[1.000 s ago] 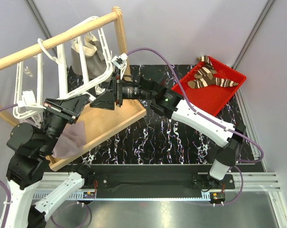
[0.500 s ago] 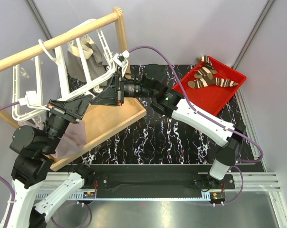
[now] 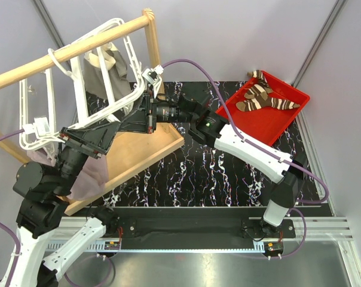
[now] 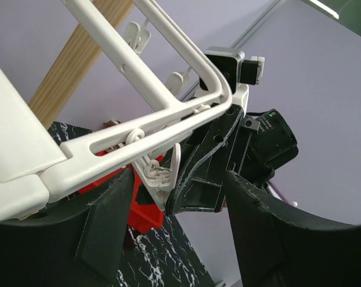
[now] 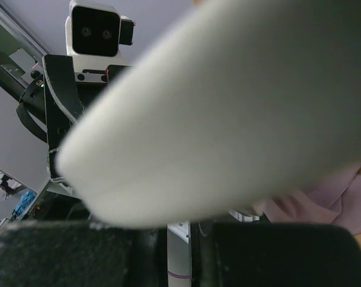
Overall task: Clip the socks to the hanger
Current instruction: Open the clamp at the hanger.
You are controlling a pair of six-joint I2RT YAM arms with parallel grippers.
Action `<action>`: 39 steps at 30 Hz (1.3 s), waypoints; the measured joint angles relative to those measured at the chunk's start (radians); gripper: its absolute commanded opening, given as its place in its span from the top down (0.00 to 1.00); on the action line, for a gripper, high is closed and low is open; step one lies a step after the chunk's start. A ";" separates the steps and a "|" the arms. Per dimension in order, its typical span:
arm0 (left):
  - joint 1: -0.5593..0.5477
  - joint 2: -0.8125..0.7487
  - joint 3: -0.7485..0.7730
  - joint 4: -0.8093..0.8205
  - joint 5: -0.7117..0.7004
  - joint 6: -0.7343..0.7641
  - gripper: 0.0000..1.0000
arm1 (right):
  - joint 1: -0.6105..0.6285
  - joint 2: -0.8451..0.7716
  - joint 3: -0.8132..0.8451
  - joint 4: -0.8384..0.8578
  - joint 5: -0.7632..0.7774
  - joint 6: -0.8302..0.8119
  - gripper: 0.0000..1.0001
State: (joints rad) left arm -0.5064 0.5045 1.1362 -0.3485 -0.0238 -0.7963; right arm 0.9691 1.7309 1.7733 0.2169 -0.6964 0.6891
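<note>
The white grid hanger [image 3: 79, 92] hangs by its hook on a wooden rail [image 3: 73, 51]. My right gripper [image 3: 134, 115] is at its lower right corner and looks shut on the frame. In the right wrist view the blurred hanger bar [image 5: 228, 101] fills the picture above the nearly closed right gripper [image 5: 189, 233]. My left gripper [image 3: 91, 139] is open just below the frame. In the left wrist view the hanger [image 4: 138, 134] and a dangling clip [image 4: 162, 179] sit above the left gripper [image 4: 174, 197]. The brown striped socks [image 3: 261, 95] lie in the red tray [image 3: 270, 122].
A grey-beige cloth [image 3: 109, 75] is clipped on the hanger. A pinkish cloth [image 3: 88, 176] hangs lower left, over the wooden base board [image 3: 138, 149] of the stand. The stand's upright post [image 3: 149, 42] is just behind the right gripper. The red tray is at the far right of the marbled table.
My right gripper has stayed at the hanger's lower corner and closed on it. The hanger has barely moved. My left gripper has shifted slightly under the frame.
</note>
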 measured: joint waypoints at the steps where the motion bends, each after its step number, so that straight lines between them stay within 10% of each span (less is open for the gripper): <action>1: 0.000 0.000 0.000 -0.003 -0.007 0.000 0.36 | -0.001 0.000 -0.001 -0.003 0.003 -0.003 1.00; 16: 0.000 0.007 -0.003 -0.038 -0.111 -0.028 0.54 | -0.001 0.000 -0.001 -0.023 -0.005 -0.027 1.00; 26: -0.001 0.008 -0.024 0.012 -0.108 -0.042 1.00 | -0.001 0.001 -0.001 -0.026 -0.004 -0.031 1.00; 31: -0.001 0.008 -0.028 0.004 -0.114 -0.043 1.00 | -0.001 -0.005 -0.010 -0.053 0.005 -0.067 0.36; 39: -0.001 0.020 -0.005 -0.079 -0.154 -0.068 1.00 | -0.006 -0.141 -0.132 -0.259 0.164 -0.205 0.22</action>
State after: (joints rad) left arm -0.5076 0.5243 1.1316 -0.4271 -0.1780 -0.8646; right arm 0.9630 1.5902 1.6409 -0.0418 -0.5327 0.4839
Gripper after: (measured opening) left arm 0.310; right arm 0.780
